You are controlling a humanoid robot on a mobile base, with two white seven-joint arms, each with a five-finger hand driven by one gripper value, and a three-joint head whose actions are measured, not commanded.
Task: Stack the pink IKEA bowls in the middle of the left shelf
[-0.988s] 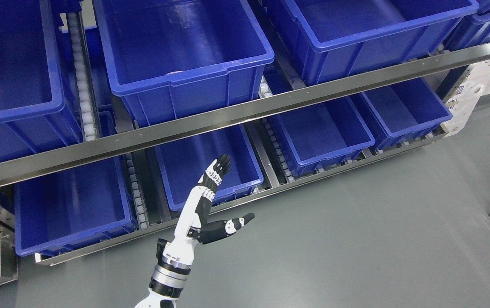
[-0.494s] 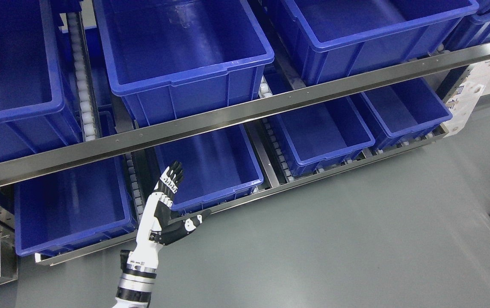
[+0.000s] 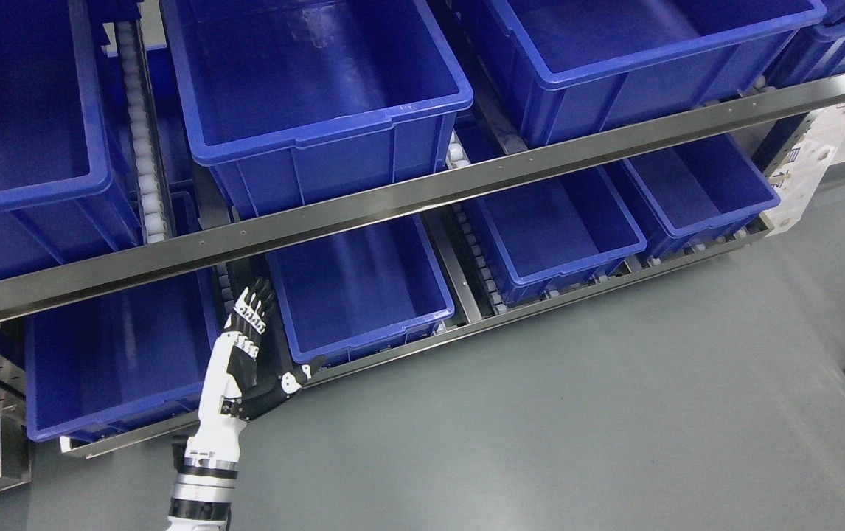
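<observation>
No pink bowl shows anywhere in the head view. My left hand (image 3: 275, 332) rises from the bottom edge, left of the middle, in front of the lower shelf. It is open: the fingers (image 3: 253, 306) point straight up over the roller track between two lower blue bins, and the thumb (image 3: 293, 380) sticks out to the right over the corner of the lower middle bin (image 3: 363, 295). It holds nothing. The right arm is out of the picture.
Several empty blue bins fill two shelf levels; the upper middle bin (image 3: 319, 81) sits above a slanted steel rail (image 3: 422, 195). Another lower bin (image 3: 120, 361) lies left of the hand. Grey floor (image 3: 577, 428) spreads to the right and front.
My left hand has moved left and slightly down, from in front of the lower middle bin to the roller track at its left. It stays open and holds nothing.
</observation>
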